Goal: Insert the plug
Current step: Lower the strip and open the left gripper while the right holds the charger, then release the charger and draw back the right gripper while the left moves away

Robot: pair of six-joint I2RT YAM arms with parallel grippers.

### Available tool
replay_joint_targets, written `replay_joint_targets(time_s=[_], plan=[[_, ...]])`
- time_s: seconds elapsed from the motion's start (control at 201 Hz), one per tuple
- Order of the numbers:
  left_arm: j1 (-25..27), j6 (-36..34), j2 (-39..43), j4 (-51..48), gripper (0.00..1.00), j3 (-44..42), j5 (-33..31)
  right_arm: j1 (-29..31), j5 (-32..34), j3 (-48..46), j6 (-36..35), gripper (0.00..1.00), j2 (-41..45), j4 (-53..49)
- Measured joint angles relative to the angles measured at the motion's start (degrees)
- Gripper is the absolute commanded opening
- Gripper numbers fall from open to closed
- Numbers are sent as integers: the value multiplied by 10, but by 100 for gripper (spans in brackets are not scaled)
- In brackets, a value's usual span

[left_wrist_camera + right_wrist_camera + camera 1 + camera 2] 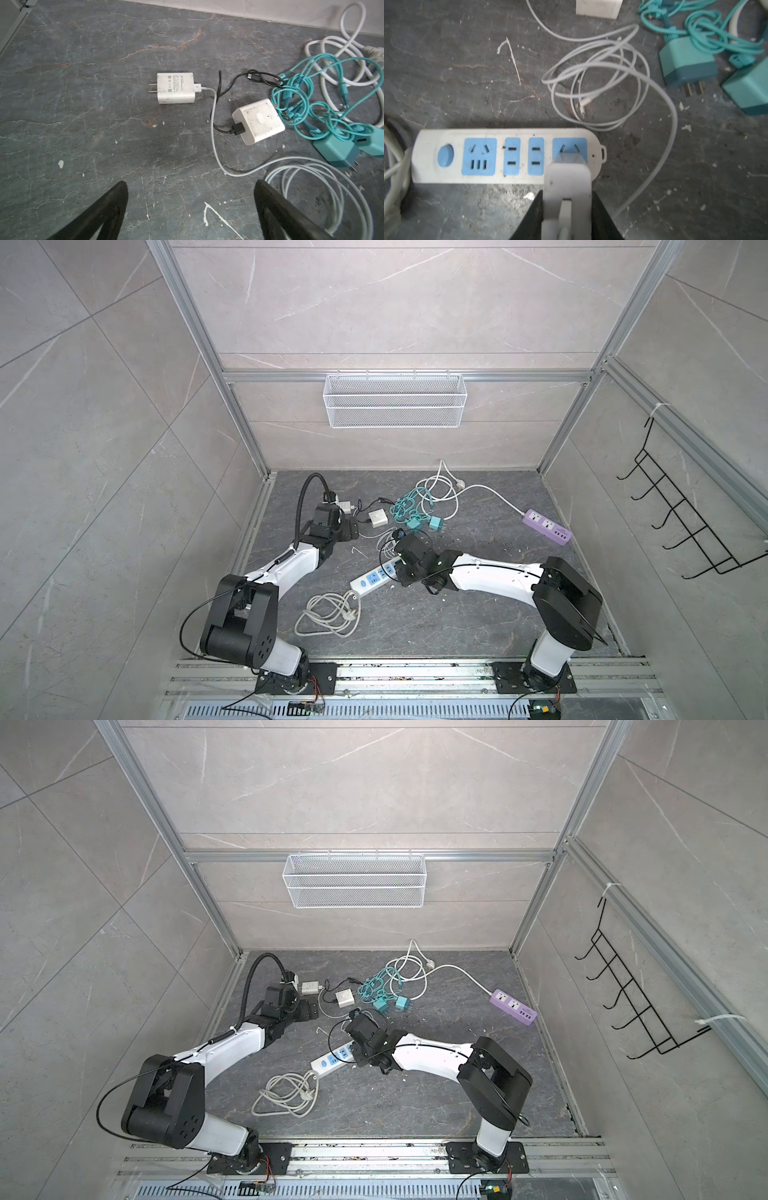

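A white power strip (506, 155) with blue sockets lies on the dark stone floor, also seen in both top views (372, 578) (332, 1058). My right gripper (568, 192) is opening around a white plug (568, 182). Both black fingers are still at the plug's sides. The plug's front end rests on the blue socket at the strip's end (569, 148). How deep its pins sit is hidden. A thin white cable trails from the plug. My left gripper (190, 182) hangs open over bare floor, short of a white charger (175, 88), with nothing between its fingers.
A second white charger (258, 120) with a black cable lies near teal chargers (334, 149) and tangled teal cords. A loose white cable coil (600, 83) lies beside the strip. The strip's grey cord (328, 614) is coiled in front. A purple power strip (546, 526) lies at the right.
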State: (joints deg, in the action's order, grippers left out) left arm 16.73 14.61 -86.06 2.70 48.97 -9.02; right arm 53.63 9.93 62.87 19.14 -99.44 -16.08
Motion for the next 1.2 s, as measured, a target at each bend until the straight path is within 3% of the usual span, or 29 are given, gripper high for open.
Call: replay_joint_targets(time_s=[0.214,0.562,0.861,1.204], plan=[[0,2,-28,1,97,7,4,4,-15,-7,3,60,28,-74],[0,-14,-66,19,100,26,51,3,-12,36,7,62,55,-118],[27,-121,-86,24,99,79,98,-41,-25,36,23,62,86,-155],[82,-278,-237,-66,97,262,109,-165,-94,36,21,62,102,-160]])
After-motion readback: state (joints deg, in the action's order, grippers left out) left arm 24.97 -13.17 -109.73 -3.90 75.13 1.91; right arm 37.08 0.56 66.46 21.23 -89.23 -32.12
